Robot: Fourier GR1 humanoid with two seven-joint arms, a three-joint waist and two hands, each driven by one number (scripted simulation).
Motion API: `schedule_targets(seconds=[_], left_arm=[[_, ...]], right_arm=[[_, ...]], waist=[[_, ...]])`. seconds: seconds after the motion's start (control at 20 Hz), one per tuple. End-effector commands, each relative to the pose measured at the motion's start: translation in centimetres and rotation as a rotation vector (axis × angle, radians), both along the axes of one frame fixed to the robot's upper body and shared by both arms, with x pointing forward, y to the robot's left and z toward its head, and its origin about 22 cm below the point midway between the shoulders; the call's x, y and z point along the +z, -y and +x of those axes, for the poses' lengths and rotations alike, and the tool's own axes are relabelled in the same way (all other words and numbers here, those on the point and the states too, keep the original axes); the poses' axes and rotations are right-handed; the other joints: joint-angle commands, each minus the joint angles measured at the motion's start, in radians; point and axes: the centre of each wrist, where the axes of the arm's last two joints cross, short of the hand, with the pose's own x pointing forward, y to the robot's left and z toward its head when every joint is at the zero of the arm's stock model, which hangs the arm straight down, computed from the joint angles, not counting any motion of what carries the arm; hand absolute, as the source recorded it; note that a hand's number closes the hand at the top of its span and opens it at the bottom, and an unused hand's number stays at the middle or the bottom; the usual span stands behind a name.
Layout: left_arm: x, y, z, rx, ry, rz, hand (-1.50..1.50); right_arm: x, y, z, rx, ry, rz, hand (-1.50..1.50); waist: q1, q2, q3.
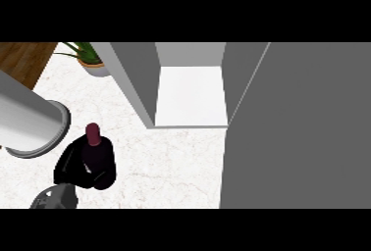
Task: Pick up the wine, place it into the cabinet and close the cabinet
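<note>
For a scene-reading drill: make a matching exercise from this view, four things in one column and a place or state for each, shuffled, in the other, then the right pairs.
Things:
1. wine bottle
2. cabinet
3. potted plant
4. left hand

Places or states:
A. at the far edge of the counter, left of the cabinet
B. open, its white shelf showing
C. curled round the dark bottle at the lower left
D. upright on the marble counter, red top showing above the fingers

Pairs: 1-D, 2-B, 3-A, 4-C
</note>
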Motion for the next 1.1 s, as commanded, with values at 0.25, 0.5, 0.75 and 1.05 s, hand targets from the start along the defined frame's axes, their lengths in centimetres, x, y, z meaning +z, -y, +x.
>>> schedule_targets(seconds=[0.25,0.5,0.75,1.05], left_arm=[[0.8,-0.3,-3.7,0.206,0.155,0.161,1.50],[1.2,0.3,-4.7,0.264,0.273,0.222,1.50],[4.2,1.9,-5.1,0.316,0.365,0.227,1.50],[10.7,5.9,-3.8,0.197,0.376,0.100,1.50]], right_arm=[[0.8,1.4,-3.3,0.032,0.040,0.030,-1.50],[1.4,0.1,-3.3,0.050,0.041,0.032,-1.50],[0.9,-0.2,-3.4,0.034,0.032,0.040,-1.50],[1.3,0.5,-1.8,0.048,0.023,0.033,-1.50]], waist=[[0.010,-0.003,0.002],[0.010,-0.002,0.000],[0.012,-0.002,0.001],[0.015,-0.003,0.002]])
